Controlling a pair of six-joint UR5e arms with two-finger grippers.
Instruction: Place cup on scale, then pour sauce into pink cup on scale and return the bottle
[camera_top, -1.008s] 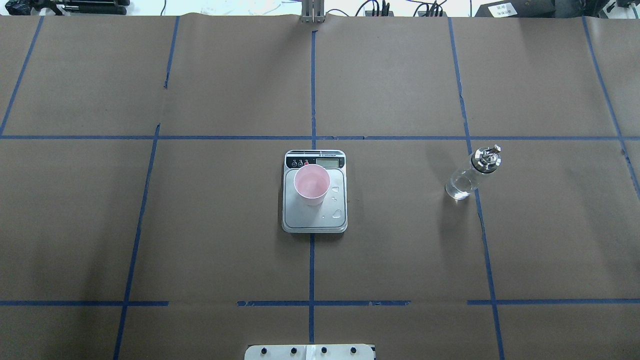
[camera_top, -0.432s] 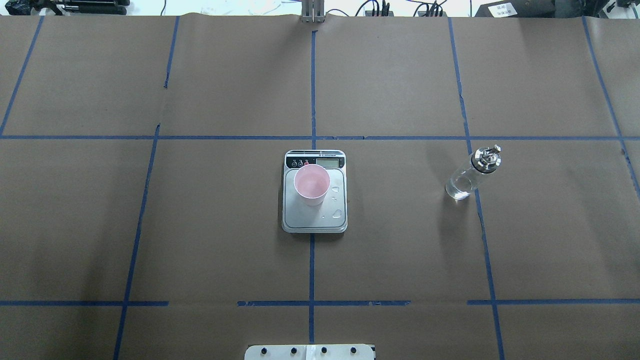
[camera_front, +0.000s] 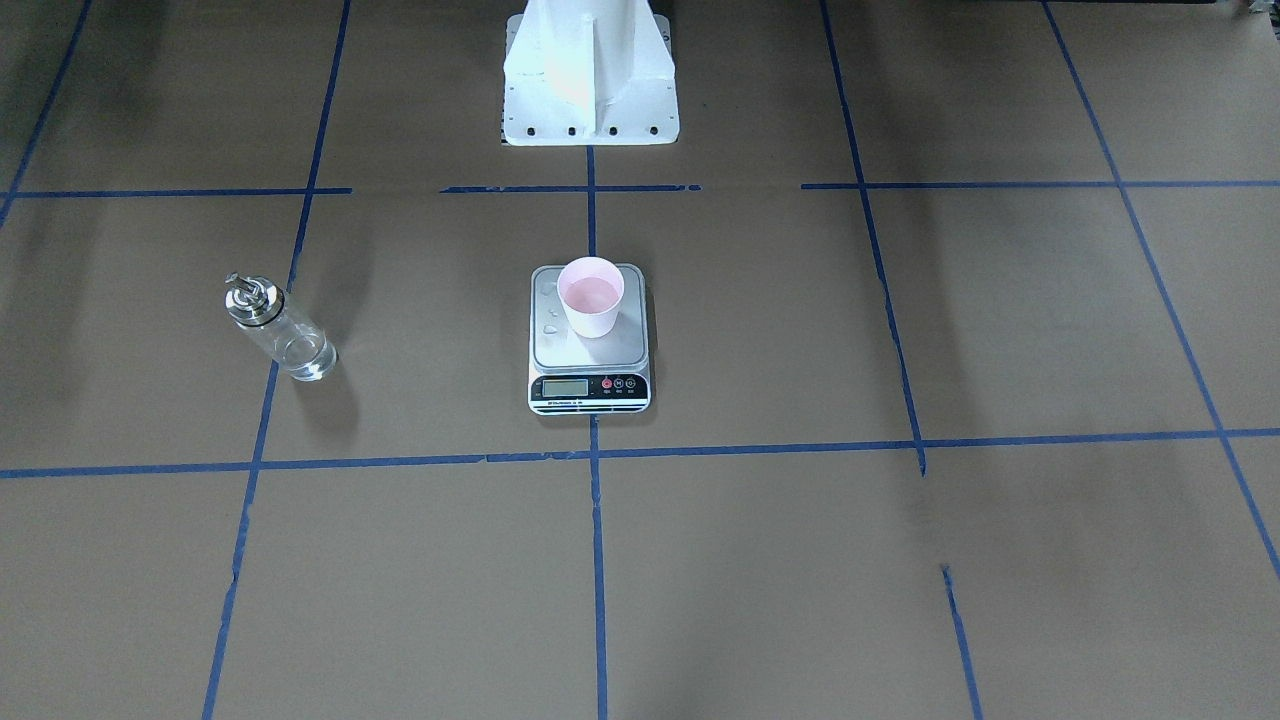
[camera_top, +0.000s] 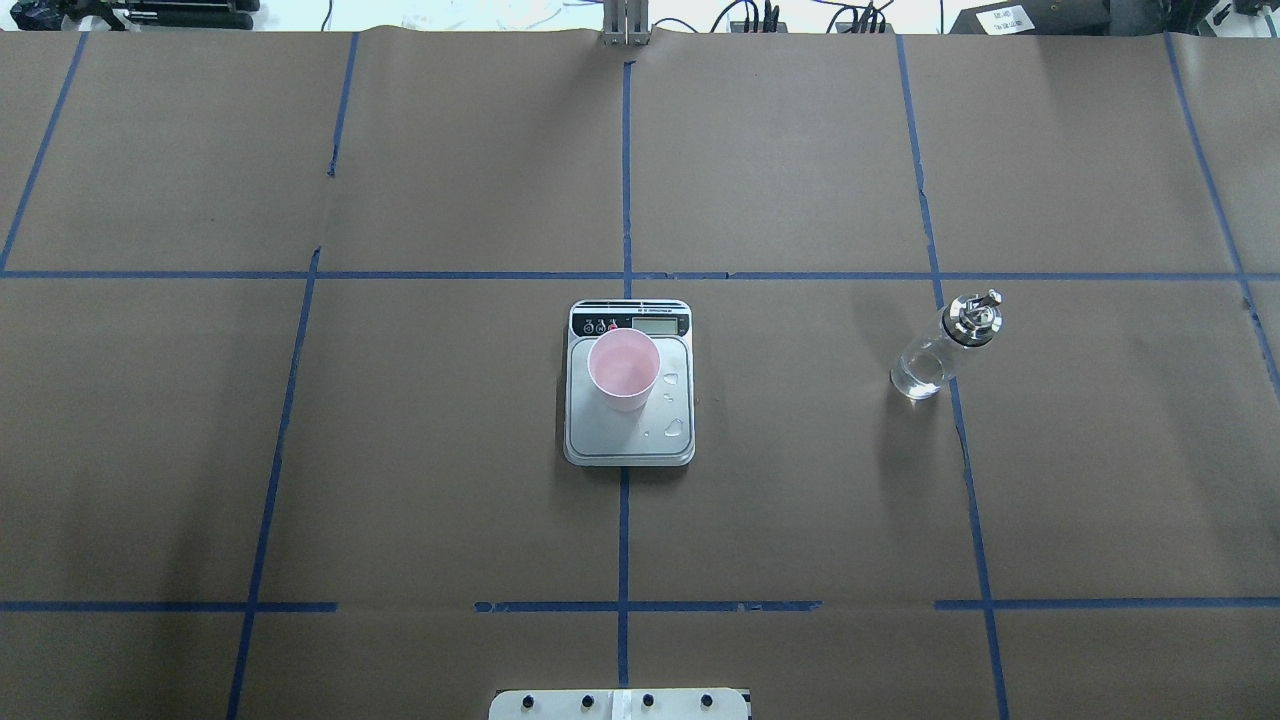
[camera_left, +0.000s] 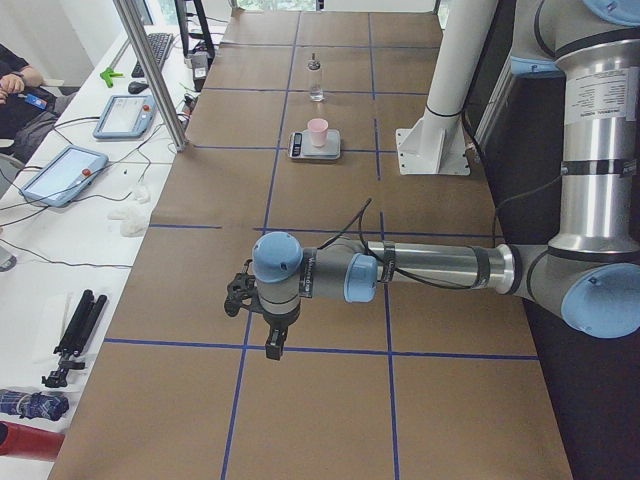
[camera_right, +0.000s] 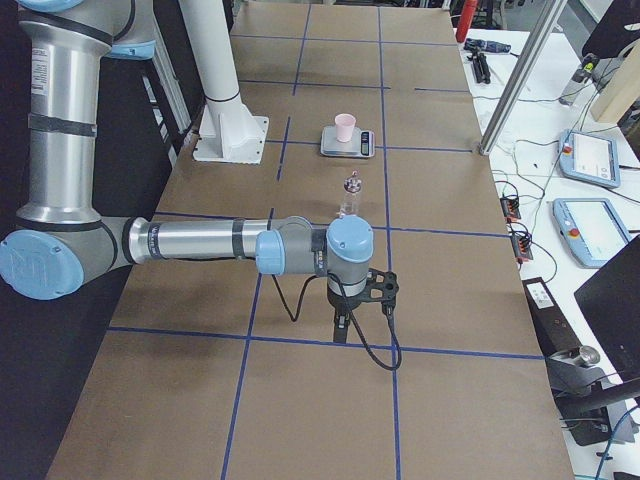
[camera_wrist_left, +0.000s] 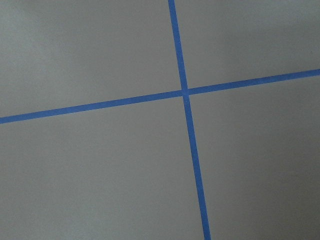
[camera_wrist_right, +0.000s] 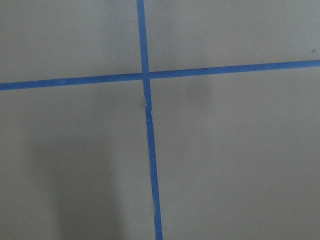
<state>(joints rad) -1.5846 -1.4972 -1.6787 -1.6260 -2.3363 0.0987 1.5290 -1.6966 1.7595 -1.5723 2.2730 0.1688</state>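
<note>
The pale pink cup stands upright on the silver scale, toward its display end; it also shows in the front view. Its inside looks wet pink; I cannot tell the level. A few clear drops lie on the platform. The glass bottle with its metal spout cap stands upright on the table at the right, free of any gripper, holding clear sauce. My left gripper and right gripper hang over bare table far from the scale; both are open.
The white robot base stands on the near side of the scale. Blue tape lines grid the brown table. A metal post and tablets lie past the far table edge. Both wrist views show only table and tape.
</note>
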